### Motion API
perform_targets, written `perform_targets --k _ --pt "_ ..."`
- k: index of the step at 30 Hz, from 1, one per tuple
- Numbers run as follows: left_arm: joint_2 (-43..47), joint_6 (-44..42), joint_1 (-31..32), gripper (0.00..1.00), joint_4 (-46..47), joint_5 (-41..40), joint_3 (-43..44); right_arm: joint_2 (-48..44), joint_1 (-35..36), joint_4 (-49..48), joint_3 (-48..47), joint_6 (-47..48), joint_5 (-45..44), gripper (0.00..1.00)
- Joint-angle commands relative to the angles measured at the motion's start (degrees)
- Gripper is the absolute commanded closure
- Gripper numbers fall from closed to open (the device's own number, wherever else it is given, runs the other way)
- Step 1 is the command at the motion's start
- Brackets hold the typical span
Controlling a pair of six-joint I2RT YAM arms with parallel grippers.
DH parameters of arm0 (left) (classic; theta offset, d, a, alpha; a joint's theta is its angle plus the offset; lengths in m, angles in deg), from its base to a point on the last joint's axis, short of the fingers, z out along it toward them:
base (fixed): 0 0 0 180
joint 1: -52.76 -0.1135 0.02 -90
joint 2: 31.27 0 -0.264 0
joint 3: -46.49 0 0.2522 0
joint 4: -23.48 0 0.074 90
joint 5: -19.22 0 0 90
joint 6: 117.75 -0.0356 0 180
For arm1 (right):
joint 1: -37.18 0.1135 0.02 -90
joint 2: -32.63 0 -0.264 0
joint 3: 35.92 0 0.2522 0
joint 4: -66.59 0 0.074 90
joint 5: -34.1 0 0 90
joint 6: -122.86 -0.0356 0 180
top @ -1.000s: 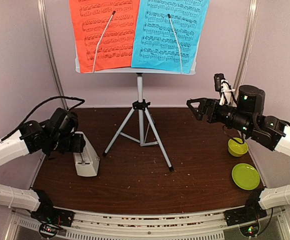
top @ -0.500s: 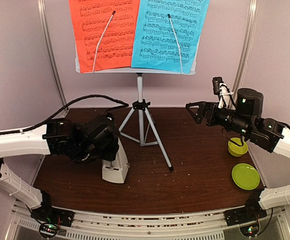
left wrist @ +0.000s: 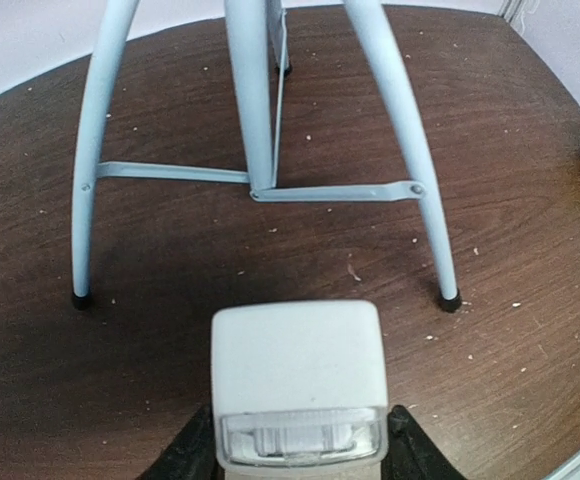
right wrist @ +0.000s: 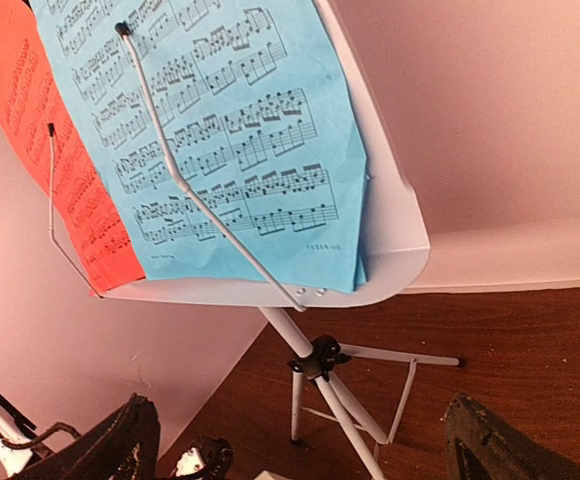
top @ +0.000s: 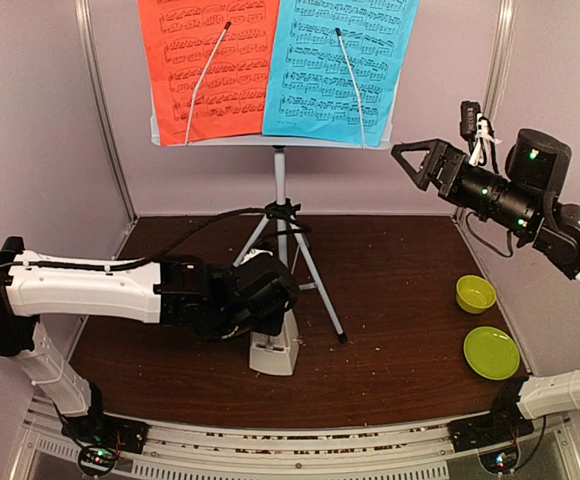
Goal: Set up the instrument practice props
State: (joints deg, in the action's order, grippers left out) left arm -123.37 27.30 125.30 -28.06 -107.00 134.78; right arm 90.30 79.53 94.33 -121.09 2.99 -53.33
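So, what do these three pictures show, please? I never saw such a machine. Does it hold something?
Two robot arms are fixed at the near edge of a brown table. The wide picture comes from a camera above and behind them; the other two from a camera on each wrist. On the table stand a music stand carrying a red sheet and a blue sheet, a green bowl and a green plate. The left arm grips a grey metronome in its jaws, before the stand's legs. The right arm is raised beside the stand, jaws open, empty.
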Motion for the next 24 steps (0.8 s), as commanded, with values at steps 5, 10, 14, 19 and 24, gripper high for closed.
perform_targets --k 5,10,14,19,24 --pt "-0.9 3.6 1.1 0.34 6.7 -0.5 2.6 1.1 -0.3 -1.6 -4.5 -8.0 5.3 0.00" --pt "0.5 2.6 1.1 0.13 8.1 0.5 -0.1 0.6 -0.3 -2.9 -4.1 -8.7 6.3 0.00" --pt "3.3 1.0 1.1 0.06 10.1 0.5 -2.8 -0.4 -0.3 -2.8 -4.1 -8.4 7.1 0.00" --pt "10.1 -0.4 1.0 0.03 9.9 -1.3 -6.7 -2.0 -0.5 -4.1 -2.4 -8.1 6.6 0.00" --pt "15.4 1.9 -1.2 0.02 8.4 -0.5 -13.2 -1.9 -0.5 -7.8 1.5 -10.3 8.0 0.00"
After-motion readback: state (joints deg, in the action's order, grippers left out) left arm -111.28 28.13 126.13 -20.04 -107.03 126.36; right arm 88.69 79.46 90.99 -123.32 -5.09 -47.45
